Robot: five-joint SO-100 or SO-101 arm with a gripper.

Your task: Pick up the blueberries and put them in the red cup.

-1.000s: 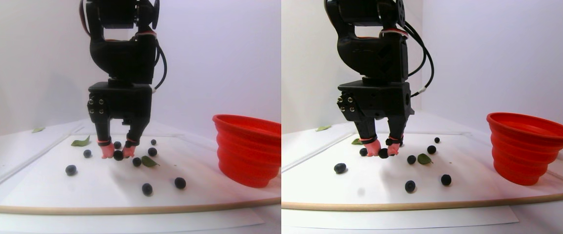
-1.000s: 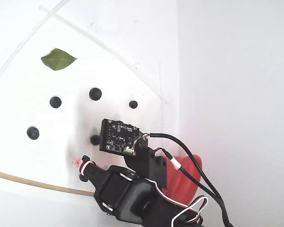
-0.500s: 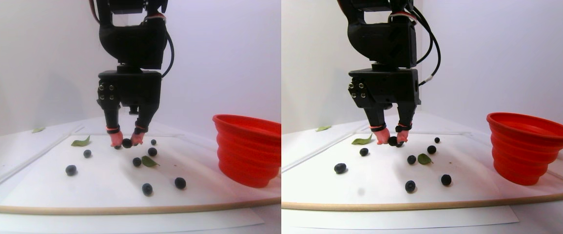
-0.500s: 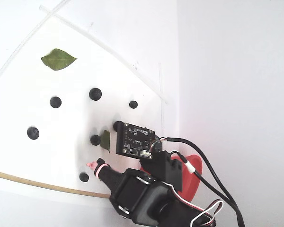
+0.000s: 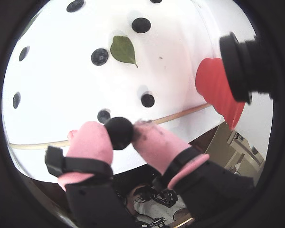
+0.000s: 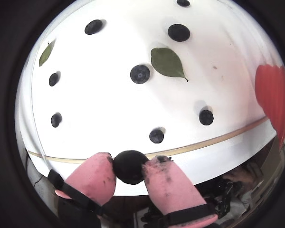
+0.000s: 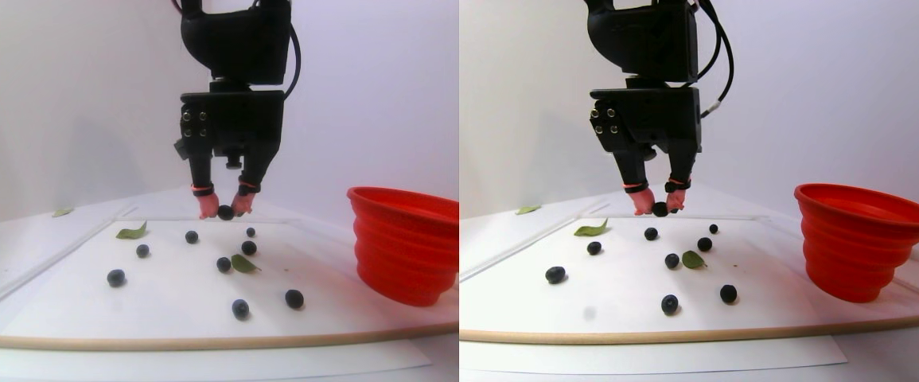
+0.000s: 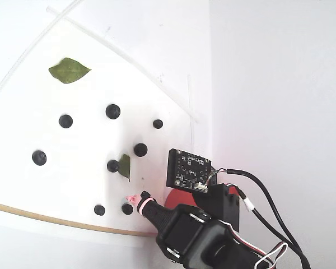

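My gripper (image 7: 225, 212) hangs above the white sheet, shut on one dark blueberry (image 5: 119, 132) pinched between its pink fingertips (image 5: 92, 140). In both wrist views the berry (image 6: 129, 166) sits squarely between the two tips. Several loose blueberries (image 7: 240, 308) lie scattered on the sheet below. The red cup (image 7: 403, 243) stands upright at the right of the stereo pair view, apart from the gripper. Its edge shows in a wrist view (image 5: 213, 85), and in the fixed view (image 8: 173, 199) it is mostly hidden behind the arm.
Green leaves (image 7: 243, 264) (image 8: 69, 70) lie among the berries on the white sheet (image 7: 173, 294). A thin wooden strip (image 7: 188, 344) runs along its near edge. White walls close in behind and to the right.
The gripper has risen off the sheet with the blueberry held in it and moved right, toward the red cup. A berry it had hidden now shows.
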